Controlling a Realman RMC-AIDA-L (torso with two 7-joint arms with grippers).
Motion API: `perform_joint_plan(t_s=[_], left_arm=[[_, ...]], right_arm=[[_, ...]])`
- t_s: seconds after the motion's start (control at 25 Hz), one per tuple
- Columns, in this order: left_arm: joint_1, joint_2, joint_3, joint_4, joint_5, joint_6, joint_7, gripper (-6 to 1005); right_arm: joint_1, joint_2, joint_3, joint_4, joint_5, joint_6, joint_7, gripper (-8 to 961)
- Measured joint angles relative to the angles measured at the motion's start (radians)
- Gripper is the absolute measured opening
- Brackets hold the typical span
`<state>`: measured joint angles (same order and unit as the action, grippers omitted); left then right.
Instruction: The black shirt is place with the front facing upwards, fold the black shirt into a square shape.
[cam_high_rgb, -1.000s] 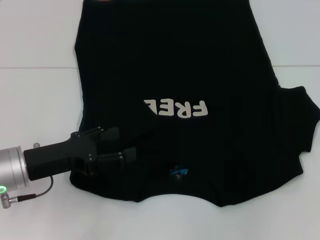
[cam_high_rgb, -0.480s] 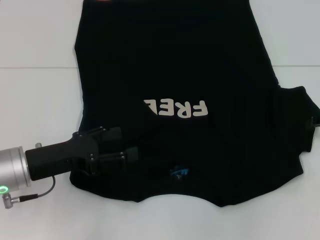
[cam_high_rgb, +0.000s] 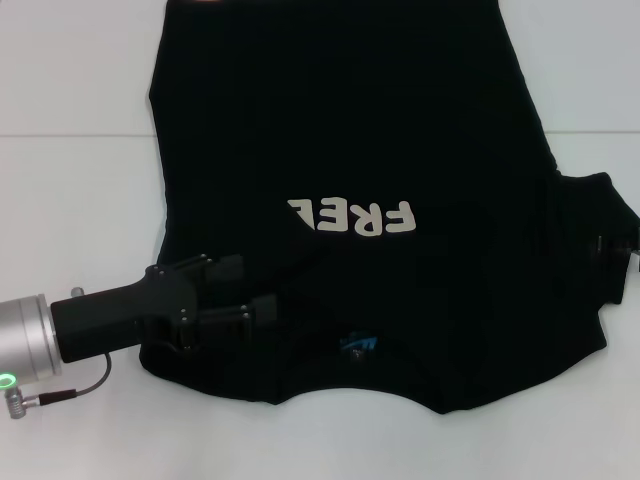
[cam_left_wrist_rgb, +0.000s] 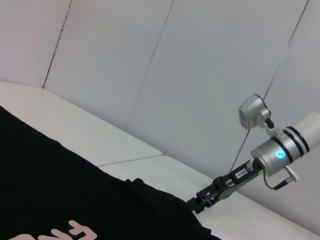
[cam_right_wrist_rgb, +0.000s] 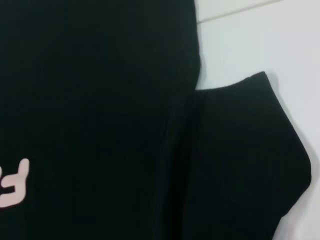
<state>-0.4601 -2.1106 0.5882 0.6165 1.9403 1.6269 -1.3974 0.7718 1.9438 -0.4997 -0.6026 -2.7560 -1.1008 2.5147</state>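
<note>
The black shirt (cam_high_rgb: 380, 130) lies flat on the white table (cam_high_rgb: 70, 200), collar toward me. Its cream letters (cam_high_rgb: 352, 215) read upside down, and a small blue neck label (cam_high_rgb: 357, 343) shows. A fold of cloth on the robot's left side covers the end of the lettering. My left gripper (cam_high_rgb: 244, 287) hovers above that folded part near the collar, fingers apart. The shirt's other sleeve (cam_high_rgb: 600, 250) spreads out at the right edge. My right gripper (cam_left_wrist_rgb: 197, 206) sits at that sleeve's edge in the left wrist view. The right wrist view shows sleeve (cam_right_wrist_rgb: 240, 160) and body (cam_right_wrist_rgb: 100, 100).
A seam (cam_high_rgb: 60, 135) crosses the white table behind the shirt. My left arm's silver wrist (cam_high_rgb: 20, 340) with a green light and a cable lies at the near left. Plain grey wall panels (cam_left_wrist_rgb: 175, 75) stand behind the table.
The left gripper has barely shifted above the cloth. At the right edge a dark part of the right gripper has crept inward over the sleeve.
</note>
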Motion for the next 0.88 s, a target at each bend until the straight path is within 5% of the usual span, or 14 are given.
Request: perform_joint_plan(t_s=[0.88], left_arm=[[-0.009, 0.0, 0.003, 0.0, 0.0, -0.001, 0.0, 903]], right_arm=[[0.026, 0.012, -0.028, 0.056, 0.003, 0.071, -0.002, 879]])
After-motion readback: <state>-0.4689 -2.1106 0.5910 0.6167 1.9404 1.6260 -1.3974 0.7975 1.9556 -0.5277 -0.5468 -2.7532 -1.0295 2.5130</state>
